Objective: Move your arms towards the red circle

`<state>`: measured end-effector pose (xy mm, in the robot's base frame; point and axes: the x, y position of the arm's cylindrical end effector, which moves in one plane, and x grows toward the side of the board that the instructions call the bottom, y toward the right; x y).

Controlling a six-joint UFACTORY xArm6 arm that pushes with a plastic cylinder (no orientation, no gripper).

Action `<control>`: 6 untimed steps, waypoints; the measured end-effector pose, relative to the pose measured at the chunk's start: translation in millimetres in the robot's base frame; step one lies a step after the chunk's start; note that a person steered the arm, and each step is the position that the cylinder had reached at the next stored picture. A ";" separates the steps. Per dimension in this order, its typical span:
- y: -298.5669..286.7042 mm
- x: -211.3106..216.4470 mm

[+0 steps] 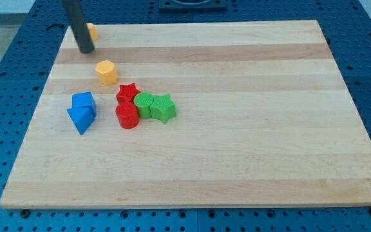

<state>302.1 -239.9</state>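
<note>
The red circle block lies left of the board's middle, touching a red star above it and a green block at its right. My tip is near the board's top left corner, well above and to the left of the red circle. It stands just below and left of a yellow block that the rod partly hides.
A yellow hexagon lies between my tip and the red cluster. A green star sits right of the green block. A blue block and a blue triangle lie left of the red circle. The wooden board rests on a blue perforated table.
</note>
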 end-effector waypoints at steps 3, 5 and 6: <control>-50.2 165.7; 26.2 243.1; 73.7 242.6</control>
<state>544.7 -166.2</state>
